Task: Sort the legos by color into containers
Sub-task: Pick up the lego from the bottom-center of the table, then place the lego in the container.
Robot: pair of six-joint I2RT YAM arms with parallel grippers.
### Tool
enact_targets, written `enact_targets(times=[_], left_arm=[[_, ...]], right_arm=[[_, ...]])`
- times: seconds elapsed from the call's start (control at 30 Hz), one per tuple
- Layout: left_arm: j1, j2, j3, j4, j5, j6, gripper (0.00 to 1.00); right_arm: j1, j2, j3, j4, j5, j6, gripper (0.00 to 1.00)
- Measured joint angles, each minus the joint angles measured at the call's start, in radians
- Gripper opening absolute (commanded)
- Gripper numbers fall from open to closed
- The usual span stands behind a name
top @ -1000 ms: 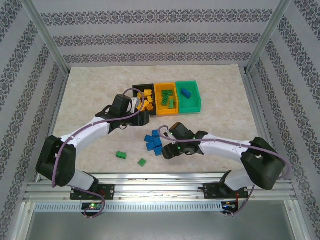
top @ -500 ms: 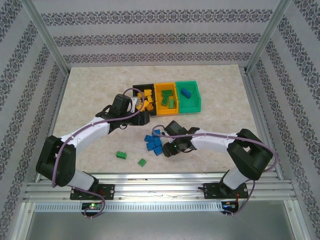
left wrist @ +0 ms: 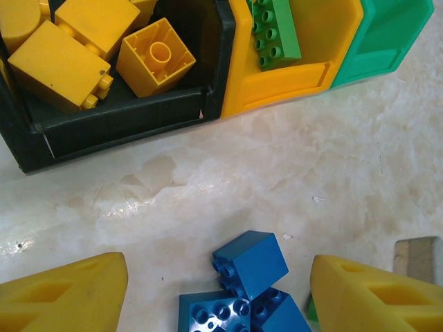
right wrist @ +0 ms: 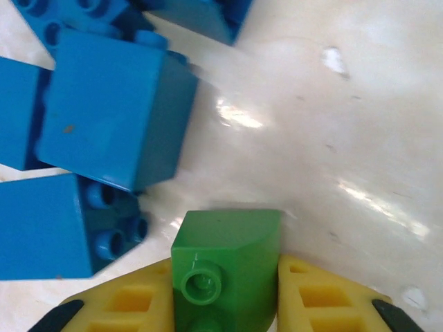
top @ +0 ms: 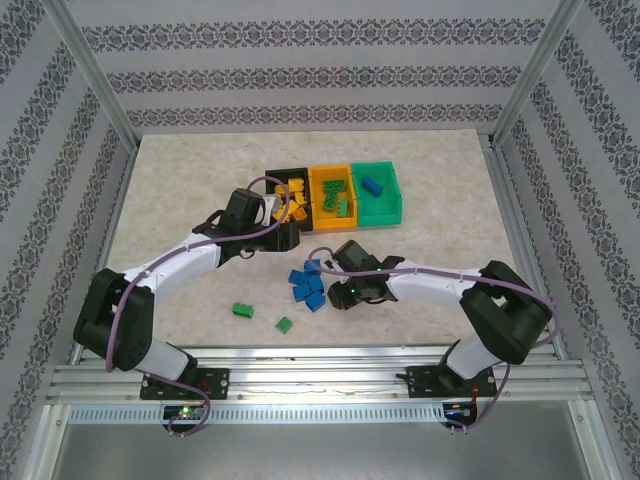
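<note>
My right gripper (right wrist: 225, 294) is shut on a small green lego (right wrist: 227, 261), low over the table beside a pile of blue legos (right wrist: 111, 107). From above, the right gripper (top: 334, 292) sits at the right edge of that blue pile (top: 306, 283). My left gripper (left wrist: 218, 271) is open, its yellow fingers (left wrist: 66, 294) spread either side of the blue legos (left wrist: 250, 261) below it. The black bin (left wrist: 124, 124) holds yellow legos (left wrist: 61, 66). The orange bin (left wrist: 277, 83) holds a green lego (left wrist: 275, 31). A blue lego (top: 371, 185) lies in the green bin (top: 380, 208).
Two green legos (top: 243, 311) (top: 285, 324) lie loose on the table at the near left. The three bins stand joined in a row behind the left gripper (top: 286, 238). Patterned walls and metal frame posts enclose the table.
The right arm's elbow has swung in and its gripper has shifted slightly beside the blue pile. The left arm has stayed put.
</note>
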State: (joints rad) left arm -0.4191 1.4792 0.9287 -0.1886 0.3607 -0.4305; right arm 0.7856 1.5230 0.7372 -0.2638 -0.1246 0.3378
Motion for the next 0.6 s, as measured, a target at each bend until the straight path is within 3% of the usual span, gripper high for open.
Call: enact_targets(times=[0.33, 0.6], left_arm=[[0.0, -0.002, -0.005, 0.0, -0.004, 0.0, 0.7], [0.0, -0.052, -0.026, -0.014, -0.027, 0.001, 0.7]], right_arm=[[-0.145, -0.154, -0.031, 0.095, 0.02, 0.047, 0.27], [-0.253, -0.01, 0.15, 0.173, 0.015, 0.063, 0.29]])
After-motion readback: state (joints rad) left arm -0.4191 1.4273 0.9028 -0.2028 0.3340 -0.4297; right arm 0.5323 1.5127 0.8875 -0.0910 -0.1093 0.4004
